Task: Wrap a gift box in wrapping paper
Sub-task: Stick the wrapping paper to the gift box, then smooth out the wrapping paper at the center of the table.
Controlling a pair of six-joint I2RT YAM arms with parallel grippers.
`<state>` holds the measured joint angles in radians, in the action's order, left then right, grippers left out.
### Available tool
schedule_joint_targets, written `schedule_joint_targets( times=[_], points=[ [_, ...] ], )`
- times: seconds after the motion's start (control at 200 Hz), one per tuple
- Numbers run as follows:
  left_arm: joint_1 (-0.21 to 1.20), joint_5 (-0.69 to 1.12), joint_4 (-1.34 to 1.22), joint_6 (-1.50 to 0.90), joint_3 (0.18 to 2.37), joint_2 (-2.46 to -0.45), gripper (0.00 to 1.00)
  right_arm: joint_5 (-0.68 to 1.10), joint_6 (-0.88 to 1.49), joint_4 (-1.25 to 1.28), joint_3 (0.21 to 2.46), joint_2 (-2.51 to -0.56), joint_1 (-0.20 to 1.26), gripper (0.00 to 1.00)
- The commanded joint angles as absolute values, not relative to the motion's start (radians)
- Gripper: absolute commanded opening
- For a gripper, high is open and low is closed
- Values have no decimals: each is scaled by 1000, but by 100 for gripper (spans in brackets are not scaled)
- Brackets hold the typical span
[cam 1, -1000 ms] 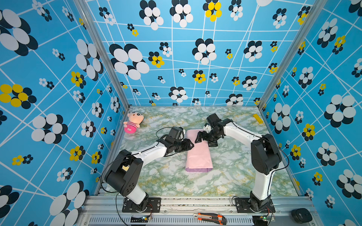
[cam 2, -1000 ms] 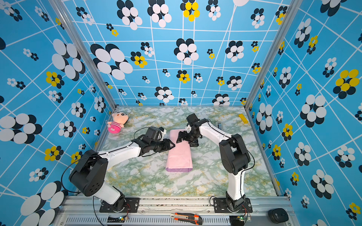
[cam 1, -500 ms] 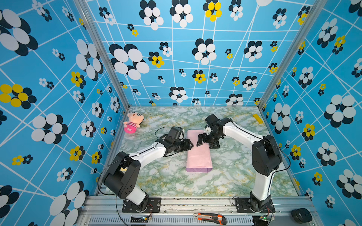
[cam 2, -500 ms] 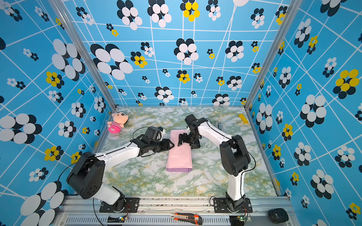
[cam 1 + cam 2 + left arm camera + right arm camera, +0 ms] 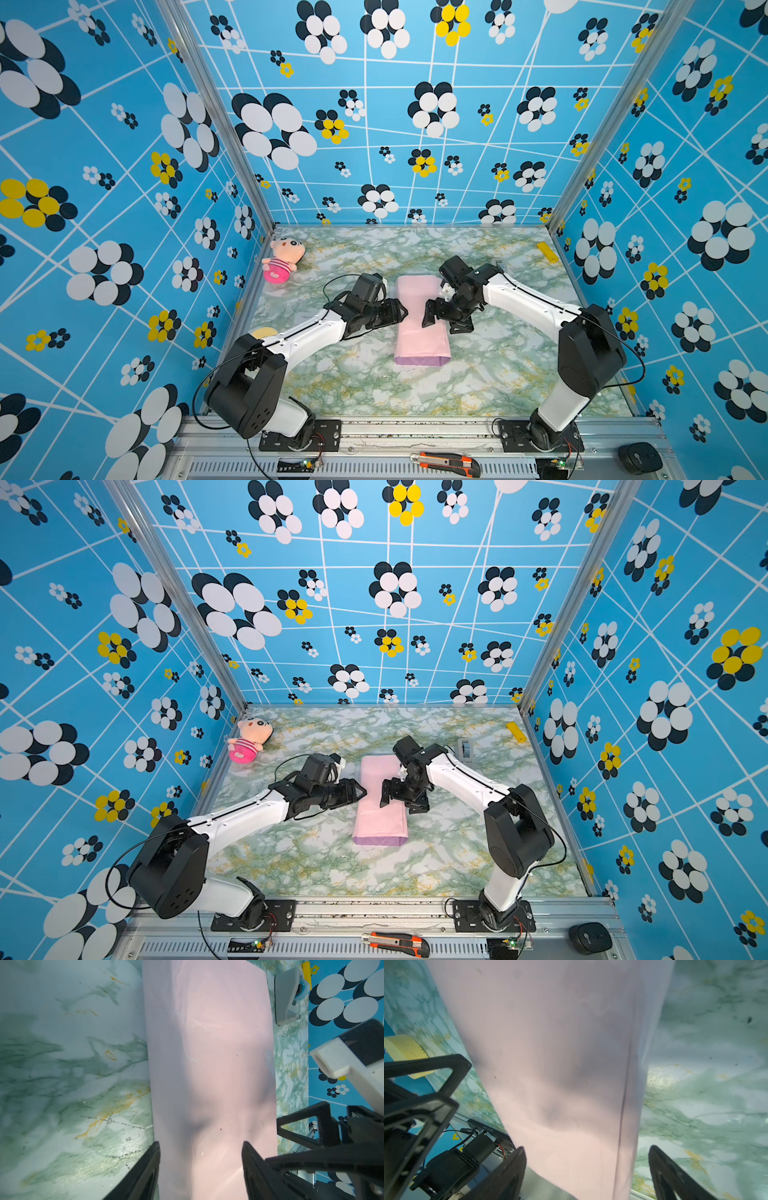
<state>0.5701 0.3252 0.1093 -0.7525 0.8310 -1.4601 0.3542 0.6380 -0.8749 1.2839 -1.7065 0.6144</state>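
One sheet of wrapping paper (image 5: 422, 332), folded into a long sleeve, pale pink on top and lilac at its near end, lies mid-counter (image 5: 374, 386). The left end effector (image 5: 402, 314), fingers spread, is at its left edge. The right end effector (image 5: 443, 326), spread wide, straddles its right edge. A plush doll (image 5: 282, 262) lies in the far-left corner.

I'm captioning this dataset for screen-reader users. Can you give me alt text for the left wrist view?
A folded strip of pale pink wrapping paper lies on the marbled table, with the left gripper open over it. A grey tape dispenser sits on the table nearby.
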Motion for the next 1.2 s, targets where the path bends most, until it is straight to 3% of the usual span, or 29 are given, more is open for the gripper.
schedule_joint_targets(
  times=[0.0, 0.145, 0.295, 0.4, 0.47, 0.555, 0.68, 0.93, 1.195],
  points=[
    [575, 325, 100, -767, 818, -1448, 64, 362, 691, -859, 1251, -1685, 643, 90],
    [575, 325, 108, -754, 831, -1451, 64, 359, 714, -852, 1239, -1680, 664, 80],
    [575, 325, 110, -744, 834, -1456, 63, 334, 721, -871, 1234, -1681, 673, 62],
    [575, 327, 106, -744, 838, -1463, 63, 318, 724, -888, 1236, -1679, 675, 55],
    [575, 328, 101, -744, 838, -1465, 63, 313, 734, -893, 1236, -1672, 676, 58],
    [577, 329, 100, -744, 836, -1470, 62, 286, 734, -926, 1243, -1669, 676, 84],
    [589, 345, 98, -760, 820, -1464, 62, 292, 729, -928, 1241, -1670, 676, 88],
    [599, 337, 83, -782, 778, -1442, 62, 354, 752, -876, 1218, -1693, 708, 82],
    [599, 323, 94, -766, 795, -1442, 62, 320, 756, -905, 1210, -1684, 708, 54]
  ],
)
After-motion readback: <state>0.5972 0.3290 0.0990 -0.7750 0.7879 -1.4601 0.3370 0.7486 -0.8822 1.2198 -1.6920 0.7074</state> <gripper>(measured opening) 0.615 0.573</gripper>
